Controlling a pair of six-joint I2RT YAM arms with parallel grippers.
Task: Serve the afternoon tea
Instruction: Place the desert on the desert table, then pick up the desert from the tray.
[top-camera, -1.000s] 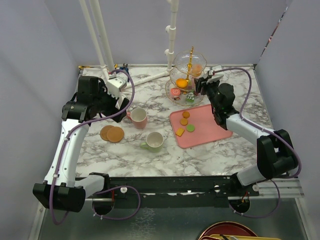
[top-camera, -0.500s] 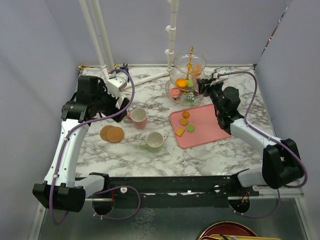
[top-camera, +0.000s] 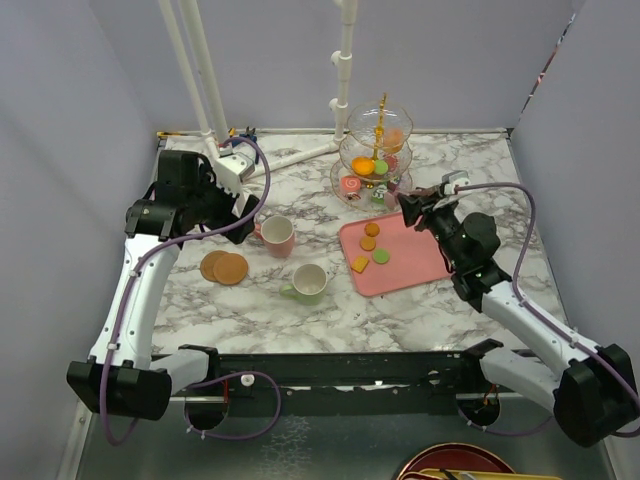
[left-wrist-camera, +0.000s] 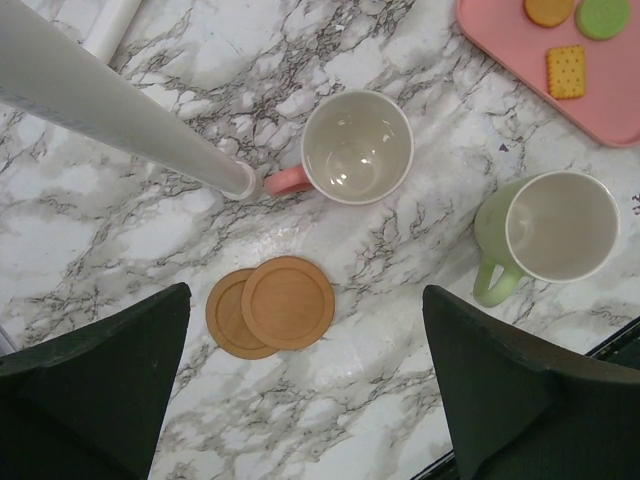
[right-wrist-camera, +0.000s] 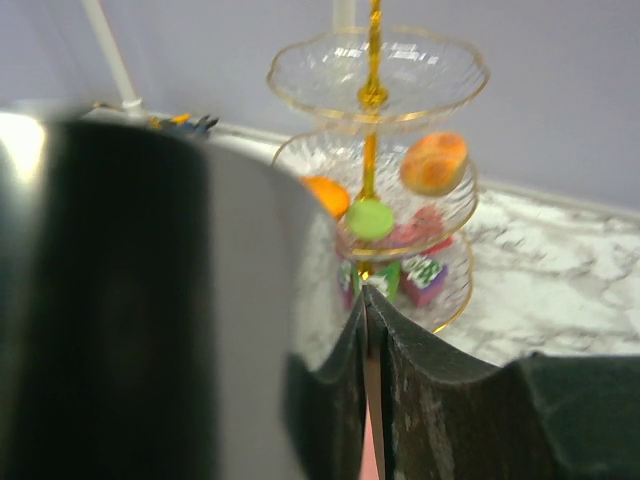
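A marble desk boxed in by pale grey walls carries everything you need. The three-tier glass stand sits at the far edge with some cakes on its tiers, and the pink tray lies just in front of it. Four loose treats lie on the tray's left part. The pink mug and green mug stand upright and empty near the middle, with the two coasters overlapping beside them.

Your left claw hangs spread wide above the coasters, grasping nothing. Your right claw hovers between stand and tray. Its wrist view is somewhat blurred, but the claw is partly open, and I can make out the glass stand beyond it.

Expect the treats to be light and crumbly, so pinch them gently across their edges. The glass is rigid, slick and breakable, so keep clear of the tiers. The glazed mugs will likely slip, so take the wall at the rim.
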